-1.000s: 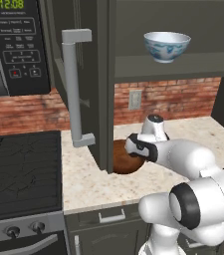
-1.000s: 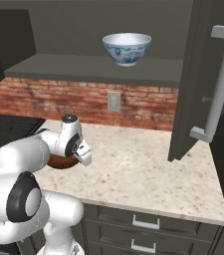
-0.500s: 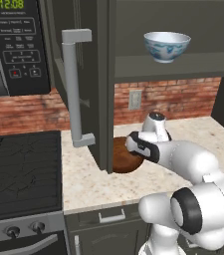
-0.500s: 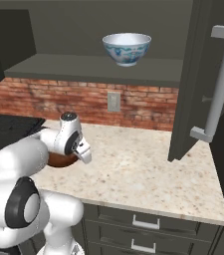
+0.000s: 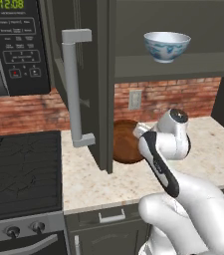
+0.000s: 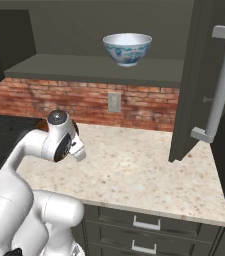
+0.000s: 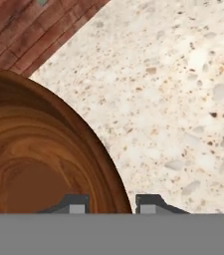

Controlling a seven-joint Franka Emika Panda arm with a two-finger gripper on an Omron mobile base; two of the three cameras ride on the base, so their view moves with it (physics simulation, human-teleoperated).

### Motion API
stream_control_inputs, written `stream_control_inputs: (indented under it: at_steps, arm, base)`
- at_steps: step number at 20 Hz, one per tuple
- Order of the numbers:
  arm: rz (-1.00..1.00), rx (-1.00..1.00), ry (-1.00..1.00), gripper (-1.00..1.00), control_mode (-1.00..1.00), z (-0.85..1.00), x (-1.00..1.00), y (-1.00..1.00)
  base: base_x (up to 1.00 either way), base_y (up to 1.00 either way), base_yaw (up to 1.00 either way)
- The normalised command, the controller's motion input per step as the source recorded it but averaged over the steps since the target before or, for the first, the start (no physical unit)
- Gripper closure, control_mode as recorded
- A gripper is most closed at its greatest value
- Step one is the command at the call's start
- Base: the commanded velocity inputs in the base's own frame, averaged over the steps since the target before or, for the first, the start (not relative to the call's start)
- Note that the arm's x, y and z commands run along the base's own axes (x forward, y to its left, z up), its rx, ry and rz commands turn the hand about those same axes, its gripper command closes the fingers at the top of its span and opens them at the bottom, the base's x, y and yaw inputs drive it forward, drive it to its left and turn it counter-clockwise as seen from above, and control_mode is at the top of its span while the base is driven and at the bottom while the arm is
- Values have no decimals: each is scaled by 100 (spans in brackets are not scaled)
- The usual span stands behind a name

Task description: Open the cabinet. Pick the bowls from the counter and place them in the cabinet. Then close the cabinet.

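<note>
In the hand view the pincer (image 7: 111, 201) straddles the rim of the brown wooden bowl (image 7: 39, 159) — one tip inside, one outside, clamped on the wall. The bowl is held above the speckled counter (image 5: 91, 179) beside the open cabinet door (image 5: 86, 84). Farther up, the white patterned bowl (image 5: 167, 46) rests on the cabinet shelf (image 5: 183, 64).

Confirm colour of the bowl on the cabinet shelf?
White bowl with pale blue pattern; right base view shows it best.

Glossy white rounded arm (image 5: 183, 199) segments, dark joint bands — a grey domed cap, small dark fingertips (image 7: 76, 203) — at 6 o'clock.
</note>
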Motion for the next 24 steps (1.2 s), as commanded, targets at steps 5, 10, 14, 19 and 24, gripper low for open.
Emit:
stream_control_inputs:
  at_steps: [5,10,14,19,24]
  arm:
    - [-25,14,-3,100,-100,100,-79,0]
    - [-28,12,12,100,-100,100,-79,0]
    - [-26,2,42,100,-100,100,-43,0]
    - [-21,2,51,100,-100,100,-7,0]
    - [-4,0,3,100,-100,72,0,0]
  base:
    - [0,0,0]
    - [0,0,0]
    - [0,0,0]
    - [0,0,0]
    - [0,0,0]
